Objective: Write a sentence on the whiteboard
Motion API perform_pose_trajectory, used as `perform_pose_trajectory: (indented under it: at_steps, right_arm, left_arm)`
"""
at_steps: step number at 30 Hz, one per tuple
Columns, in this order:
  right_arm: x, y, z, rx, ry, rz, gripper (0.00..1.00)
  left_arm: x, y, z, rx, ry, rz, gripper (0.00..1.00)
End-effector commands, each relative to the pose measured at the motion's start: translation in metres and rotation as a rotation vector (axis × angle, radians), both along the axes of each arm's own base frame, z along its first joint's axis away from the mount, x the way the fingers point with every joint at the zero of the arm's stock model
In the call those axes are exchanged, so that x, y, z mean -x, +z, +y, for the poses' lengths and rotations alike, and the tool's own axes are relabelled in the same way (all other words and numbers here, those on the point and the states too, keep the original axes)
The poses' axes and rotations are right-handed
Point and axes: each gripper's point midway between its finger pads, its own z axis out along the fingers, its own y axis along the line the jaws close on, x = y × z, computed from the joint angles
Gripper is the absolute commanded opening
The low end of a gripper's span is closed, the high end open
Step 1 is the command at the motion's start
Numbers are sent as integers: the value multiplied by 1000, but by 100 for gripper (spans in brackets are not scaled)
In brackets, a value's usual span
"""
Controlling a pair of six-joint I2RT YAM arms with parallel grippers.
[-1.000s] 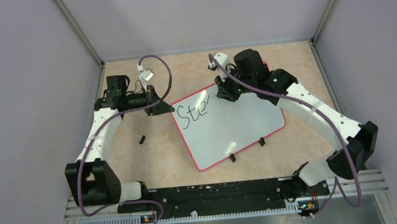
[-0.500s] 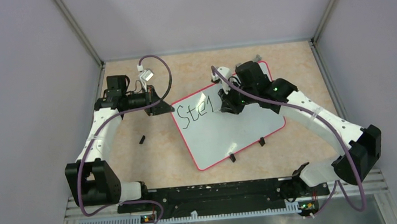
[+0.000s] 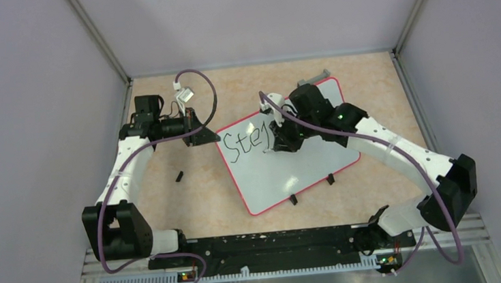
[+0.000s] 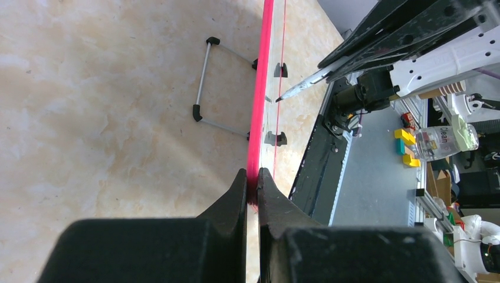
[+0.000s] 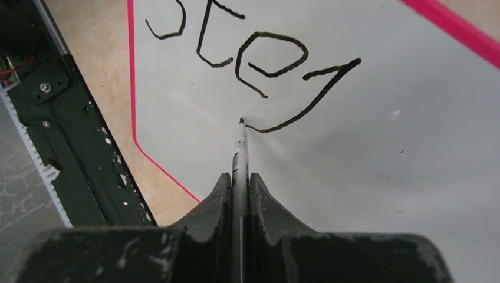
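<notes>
Pen to board: my right gripper [image 5: 239, 181] clamps a slim grey marker [image 5: 240, 147], its tip touching the large white pink-rimmed whiteboard [image 3: 304, 161] at the end of the black handwritten lettering [image 5: 259, 59]. My left gripper [image 4: 252, 177] pinches the board's left rim, and the board stands propped up at a tilt mid-way across the beige marbled table [image 3: 171, 203].

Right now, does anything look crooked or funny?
The big white pink-rimmed whiteboard stands slanted, not square to the beige table. A small black piece, maybe a marker cap, sits loose left of it.
</notes>
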Motion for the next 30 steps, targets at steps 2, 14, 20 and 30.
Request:
perform_pose_trajectory:
  at_steps: [2,14,20,30]
  right_arm:
    - [-7,65,12,-165,7,-66,0]
    - [-46,78,-6,-133,-109,-163,0]
    - [-56,70,-8,-97,-136,-177,0]
    - [-70,69,-17,-88,-183,-203,0]
  left_arm:
    - [1,4,-1,0,-18,-51,0]
    - [1,6,-1,-3,-15,-59,0]
    - [1,4,0,-5,-13,-55,0]
    - [1,3,0,-6,-13,-54,0]
